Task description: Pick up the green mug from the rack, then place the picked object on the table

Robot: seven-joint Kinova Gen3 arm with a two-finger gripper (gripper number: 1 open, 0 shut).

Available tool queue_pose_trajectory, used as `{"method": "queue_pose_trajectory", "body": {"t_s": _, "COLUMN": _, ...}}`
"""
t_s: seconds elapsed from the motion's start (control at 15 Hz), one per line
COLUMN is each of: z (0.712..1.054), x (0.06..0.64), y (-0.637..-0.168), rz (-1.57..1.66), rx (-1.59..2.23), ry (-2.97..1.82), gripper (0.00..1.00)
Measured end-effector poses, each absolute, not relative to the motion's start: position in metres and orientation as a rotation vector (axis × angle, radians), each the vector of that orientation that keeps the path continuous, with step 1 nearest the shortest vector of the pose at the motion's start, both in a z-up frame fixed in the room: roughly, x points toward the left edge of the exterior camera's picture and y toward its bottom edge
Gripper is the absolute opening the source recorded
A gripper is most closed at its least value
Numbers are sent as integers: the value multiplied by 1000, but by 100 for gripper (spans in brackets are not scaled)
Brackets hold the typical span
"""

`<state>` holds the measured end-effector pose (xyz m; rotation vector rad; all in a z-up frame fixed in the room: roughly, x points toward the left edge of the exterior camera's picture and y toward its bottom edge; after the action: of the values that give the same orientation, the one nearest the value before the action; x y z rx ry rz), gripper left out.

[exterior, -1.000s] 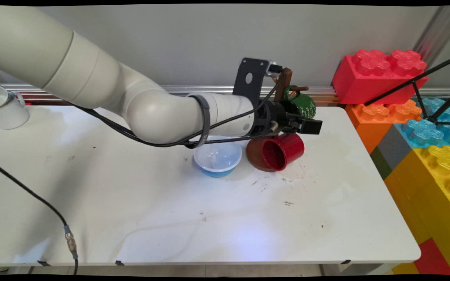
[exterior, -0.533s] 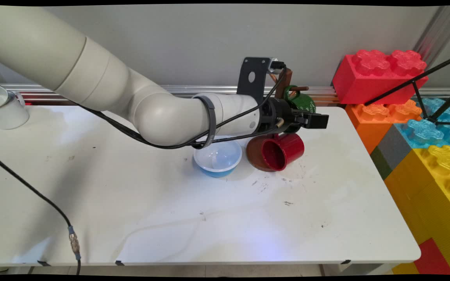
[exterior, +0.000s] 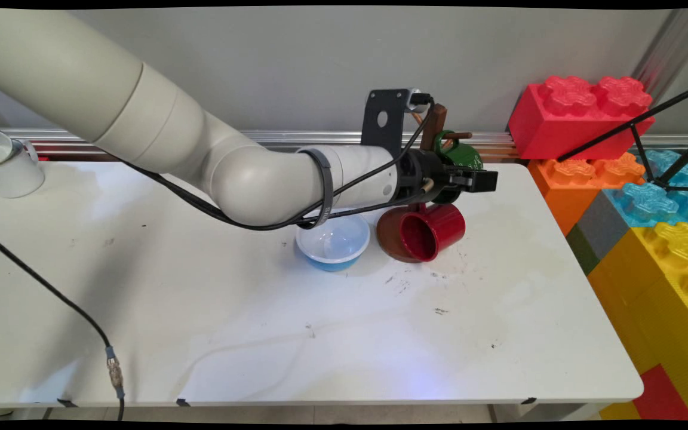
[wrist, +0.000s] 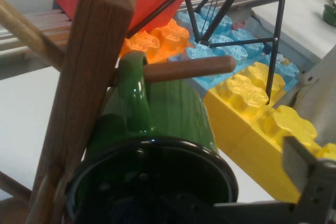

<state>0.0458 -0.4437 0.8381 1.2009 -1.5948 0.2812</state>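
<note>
A green mug (exterior: 460,156) hangs by its handle on a peg (wrist: 194,67) of a wooden mug tree (exterior: 430,128) at the table's far side. My gripper (exterior: 475,179) is level with this mug, right at its mouth. In the hand view the green mug (wrist: 173,114) fills the middle with its dark opening towards me. My gripper (wrist: 173,192) is closing. Its right finger (wrist: 304,177) stands outside the rim with a gap to it, and the other finger is hidden. A red mug (exterior: 430,232) lies tilted on the tree's brown base (exterior: 387,236), just below the gripper.
A blue bowl (exterior: 332,242) sits left of the brown base, under my forearm. A white mug (exterior: 6,164) stands at the far left of the white table (exterior: 320,334). Big toy blocks, red (exterior: 577,113) and yellow (exterior: 666,269), and a black tripod (exterior: 636,128) crowd the right side.
The gripper went right, then came back slightly left. It now covers the green mug's lower part. The mugs and bowl have stayed put.
</note>
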Motion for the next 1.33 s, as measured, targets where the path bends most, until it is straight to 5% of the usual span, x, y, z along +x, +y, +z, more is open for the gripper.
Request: {"method": "queue_pose_trajectory", "body": {"t_s": 1.33, "z": 836, "x": 55, "y": -443, "rz": 243, "rx": 1223, "ry": -1567, "gripper": 0}}
